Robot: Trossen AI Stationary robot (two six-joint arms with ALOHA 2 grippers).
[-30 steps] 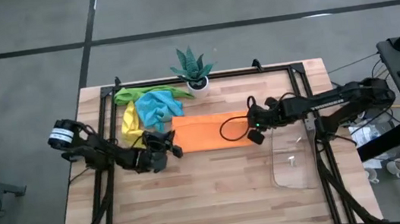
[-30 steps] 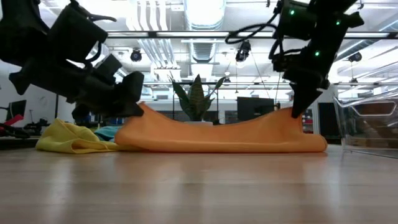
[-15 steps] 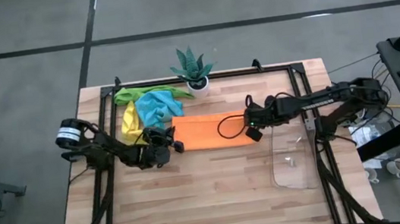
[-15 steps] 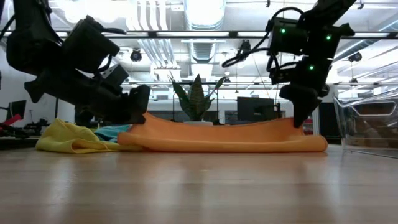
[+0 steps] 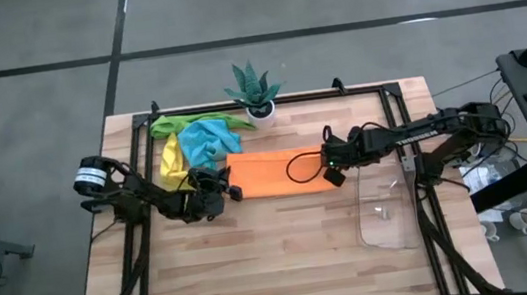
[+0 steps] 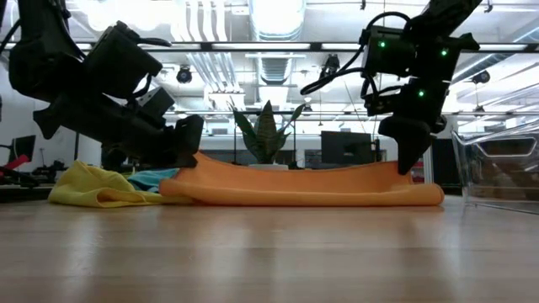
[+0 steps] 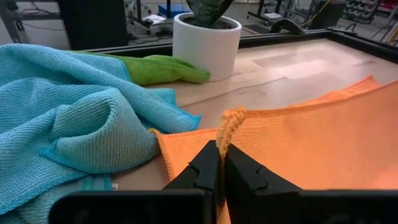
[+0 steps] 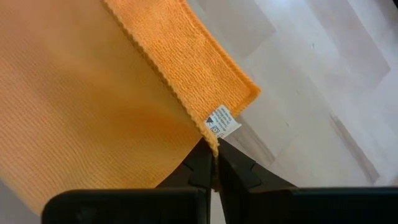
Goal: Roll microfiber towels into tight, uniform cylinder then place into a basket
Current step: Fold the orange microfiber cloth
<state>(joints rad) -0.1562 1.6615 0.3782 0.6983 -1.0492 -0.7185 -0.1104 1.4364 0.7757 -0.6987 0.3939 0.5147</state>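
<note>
the orange towel (image 5: pixel 272 173) lies stretched flat between the two claws, each one pinched on an end of it: the left gripper (image 5: pixel 225 186) has its fingers (image 7: pixel 205 167) closed tight on a bunched bit of the hem at one end, and the right gripper (image 5: pixel 332 172) is clamped narrow on the opposite end, right at the edge where a small white care label (image 8: pixel 222 121) sticks out of the seam. in the low view the cloth sags on the table (image 5: pixel 277 257) in a long, shallow dip from one claw to the other. the fabric is a fine ribbed microfiber with a stitched, slightly raised border. just behind the left gripper sit the other towels in a loose heap: a light blue towel (image 7: pixel 68 118) (softly crumpled, its weave plainly visible in the left wrist view), a green towel (image 7: pixel 158 68) drawn out in a long twist, and a yellow towel (image 5: pixel 173 164) folded limp at the side. the green one touches a smooth white pot (image 7: pixel 205 43) holding a spiky plant (image 5: pixel 254 86). beside the right gripper, on the pale wood planks, stands the clear plastic basket (image 5: pixel 385 215) with rounded corners, just apart from the orange cloth.
</note>
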